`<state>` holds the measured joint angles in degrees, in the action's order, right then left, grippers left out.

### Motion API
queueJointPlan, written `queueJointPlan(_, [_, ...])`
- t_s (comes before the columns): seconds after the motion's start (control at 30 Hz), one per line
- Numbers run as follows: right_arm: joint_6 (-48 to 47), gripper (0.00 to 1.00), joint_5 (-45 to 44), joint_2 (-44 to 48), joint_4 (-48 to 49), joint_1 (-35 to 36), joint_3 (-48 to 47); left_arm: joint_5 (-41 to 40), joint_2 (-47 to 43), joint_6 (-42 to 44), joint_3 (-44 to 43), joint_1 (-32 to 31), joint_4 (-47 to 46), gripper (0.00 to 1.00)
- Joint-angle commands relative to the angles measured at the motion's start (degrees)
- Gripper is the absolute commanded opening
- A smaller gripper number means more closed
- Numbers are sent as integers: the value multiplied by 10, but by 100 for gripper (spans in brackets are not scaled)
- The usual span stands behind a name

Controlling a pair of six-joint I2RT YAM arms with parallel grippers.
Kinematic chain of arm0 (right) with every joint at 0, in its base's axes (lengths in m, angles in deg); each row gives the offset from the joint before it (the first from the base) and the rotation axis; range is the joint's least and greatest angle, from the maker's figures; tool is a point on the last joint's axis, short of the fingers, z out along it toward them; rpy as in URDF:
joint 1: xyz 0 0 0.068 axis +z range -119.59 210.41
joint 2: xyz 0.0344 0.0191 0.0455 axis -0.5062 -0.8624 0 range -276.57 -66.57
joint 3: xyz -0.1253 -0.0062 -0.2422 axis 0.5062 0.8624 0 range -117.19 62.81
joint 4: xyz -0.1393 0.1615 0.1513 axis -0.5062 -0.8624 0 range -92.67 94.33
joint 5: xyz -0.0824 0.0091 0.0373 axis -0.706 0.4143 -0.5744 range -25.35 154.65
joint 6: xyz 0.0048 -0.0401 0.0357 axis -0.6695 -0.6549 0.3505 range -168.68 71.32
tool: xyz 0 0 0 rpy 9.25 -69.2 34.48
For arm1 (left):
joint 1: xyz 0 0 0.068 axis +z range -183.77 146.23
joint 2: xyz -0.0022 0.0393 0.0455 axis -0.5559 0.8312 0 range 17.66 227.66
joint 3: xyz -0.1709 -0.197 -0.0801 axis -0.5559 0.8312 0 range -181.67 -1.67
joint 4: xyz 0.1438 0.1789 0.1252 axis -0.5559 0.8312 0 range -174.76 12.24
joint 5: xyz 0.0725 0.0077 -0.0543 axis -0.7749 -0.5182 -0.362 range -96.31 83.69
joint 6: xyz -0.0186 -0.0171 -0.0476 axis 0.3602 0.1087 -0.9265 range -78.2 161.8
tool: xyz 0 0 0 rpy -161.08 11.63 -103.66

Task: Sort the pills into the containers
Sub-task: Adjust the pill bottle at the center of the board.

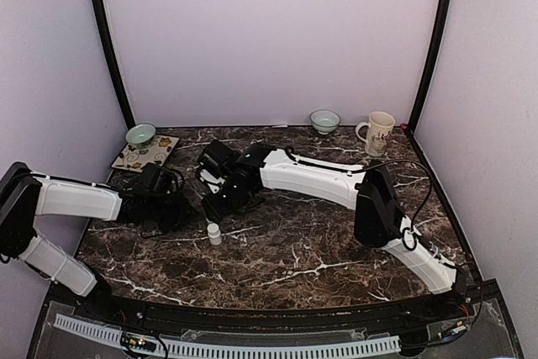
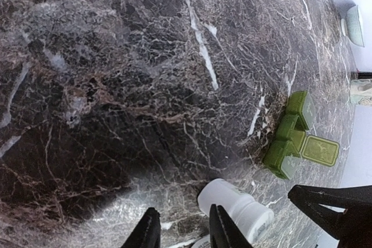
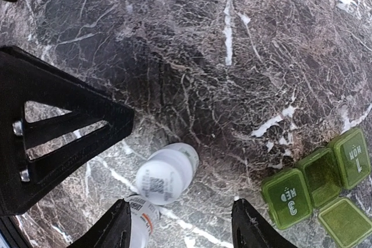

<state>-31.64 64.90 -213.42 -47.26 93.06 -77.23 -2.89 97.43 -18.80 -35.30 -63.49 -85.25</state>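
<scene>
Containers (image 3: 318,178) lie on bare marble (image 3: 261,56), off edges; right jaws spread, left jaws seemingly parted

1. The right gripper (image 3: 183,227) holds its jaws wide apart above the dark marble table (image 3: 232,56).
2. Just past its fingertips, within their span, is a white bottle (image 3: 167,173) (its barcoded end faces the camera).
3. A second, blurred bottle (image 3: 139,216) is close by one finger.
4. Ahead and to the pincer's right is the green pill box (image 3: 285,198), three compartments in a row, with the middle lid open.
5. A black triangular frame (image 3: 64,126) stands on the pincer's other side.
</scene>
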Motion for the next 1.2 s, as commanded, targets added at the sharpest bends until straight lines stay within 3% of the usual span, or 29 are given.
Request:
queueJointPlan(0.0, [3, 59, 4, -3, 17, -6, -15, 36, 27, 7, 3, 7, -31, 32])
queueJointPlan(0.87, [1, 58, 16, -4, 22, -7, -8, 112, 106, 19, -18, 7, -118, 28])
queueJointPlan(1.17, [-1, 53, 13, -4, 18, -7, 3, 112, 105, 16, -19, 7, -120, 28])
